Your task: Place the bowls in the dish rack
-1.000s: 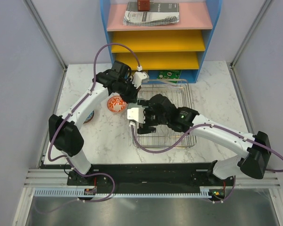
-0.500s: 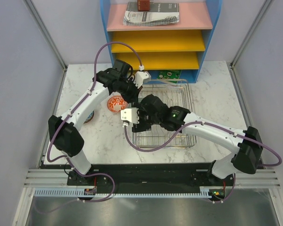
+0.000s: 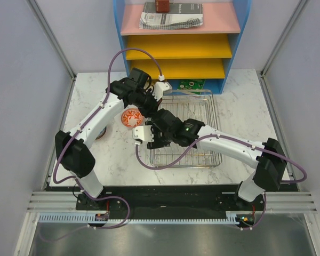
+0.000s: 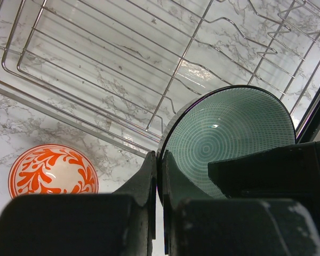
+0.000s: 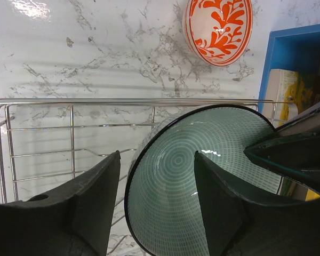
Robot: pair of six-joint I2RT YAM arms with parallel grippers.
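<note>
Holding the green bowl (image 4: 229, 133) by its rim in the clamped left gripper (image 4: 159, 160) above the rack (image 5: 42, 100), right gripper (image 5: 156, 160) spread halfway astride it and gripping nothing, you risk dropping it if left releases before right bites.

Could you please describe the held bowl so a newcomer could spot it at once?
Find the wire dish rack on the table. Over its left side, the left gripper pinches a tilted green bowl by its rim. It has rings inside; the neighbouring orange bowl shows leaves.
</note>
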